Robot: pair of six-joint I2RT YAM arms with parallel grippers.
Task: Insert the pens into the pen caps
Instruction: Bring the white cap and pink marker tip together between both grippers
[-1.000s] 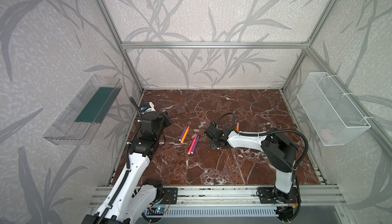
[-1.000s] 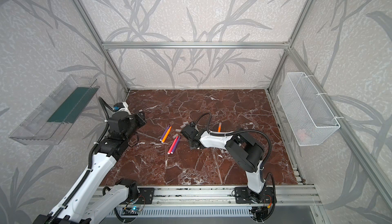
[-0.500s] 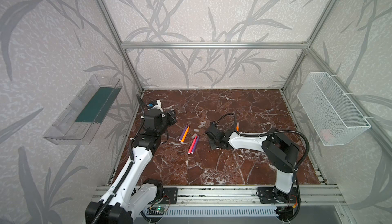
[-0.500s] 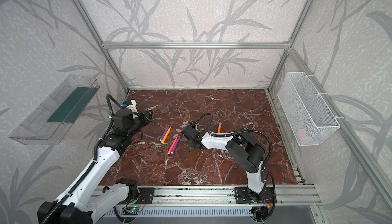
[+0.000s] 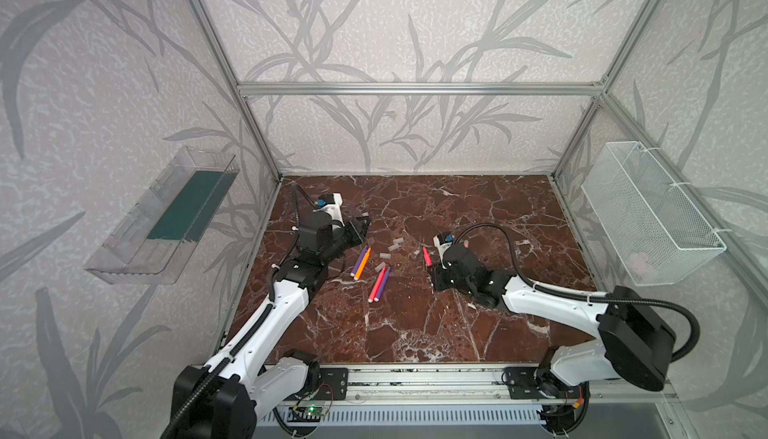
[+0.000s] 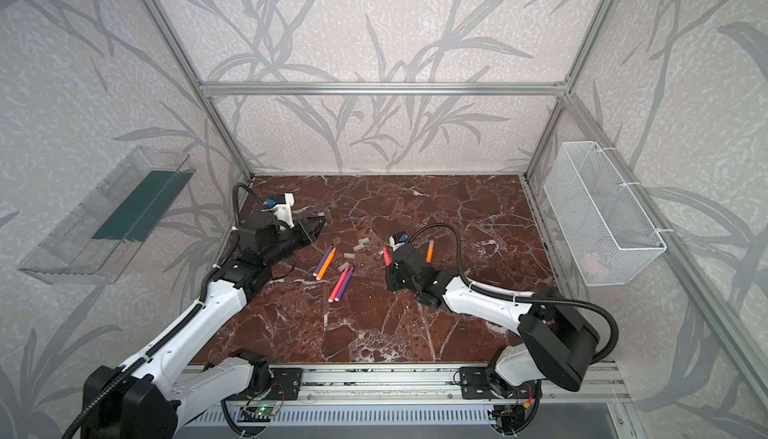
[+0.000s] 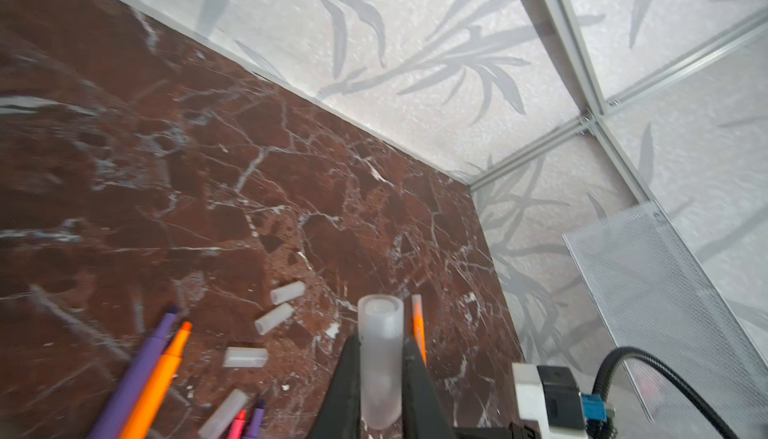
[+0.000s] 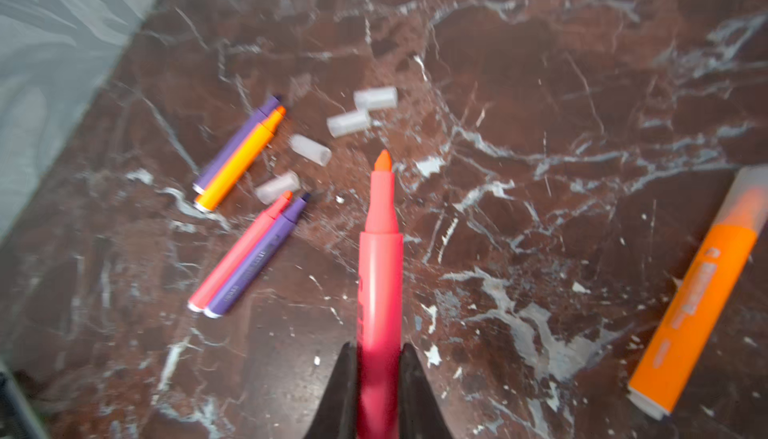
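1. The left gripper [image 7: 381, 339] is clenched on a translucent pen cap [image 7: 380, 374], which sticks out past its black fingertips [image 7: 353, 354] and is held clear of the marble table [image 5: 415, 324].
2. The right gripper [image 8: 378, 349] is clamped around the barrel of a pink-red pen [image 8: 380, 250]. The pen's bare tip points straight out ahead of the fingers and is raised off the table.
3. In both top views the two grippers face each other, and most of the remaining loose items lie on the table between them.
4. Ahead of the held pen's tip lie four loose caps [image 8: 348, 122] in a scattered row.
5. Just beyond those caps, nearer the left gripper, an uncapped purple-and-orange pair [image 8: 239, 146] lies side by side and touching.
6. A second pair [image 8: 249, 250], pink-red and purple, lies uncapped and touching, near the last cap of the row.
7. A capped orange pen [image 6: 429, 251] lies just beside the right gripper, on the side away from the left gripper.
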